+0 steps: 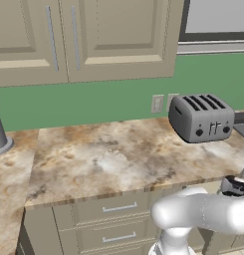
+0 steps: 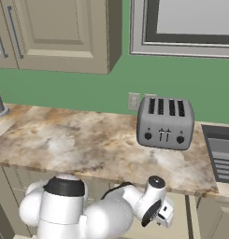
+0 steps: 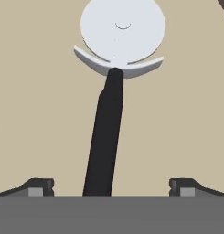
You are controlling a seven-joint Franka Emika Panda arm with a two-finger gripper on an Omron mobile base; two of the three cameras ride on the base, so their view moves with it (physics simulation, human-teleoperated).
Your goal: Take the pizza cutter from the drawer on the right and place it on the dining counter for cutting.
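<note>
While my two-finger claw (image 3: pixel 111 185) hangs spread wide over the round pale-wheeled, black-handled pizza cutter (image 3: pixel 111 98) lying flat on the beige drawer floor (image 3: pixel 35 114) — handle between my tips — an off-centre squeeze could skid the slim handle aside.

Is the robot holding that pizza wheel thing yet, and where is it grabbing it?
Not yet. The gripper is open, its fingertips standing apart on either side of the pizza cutter's black handle, not touching it.
</note>
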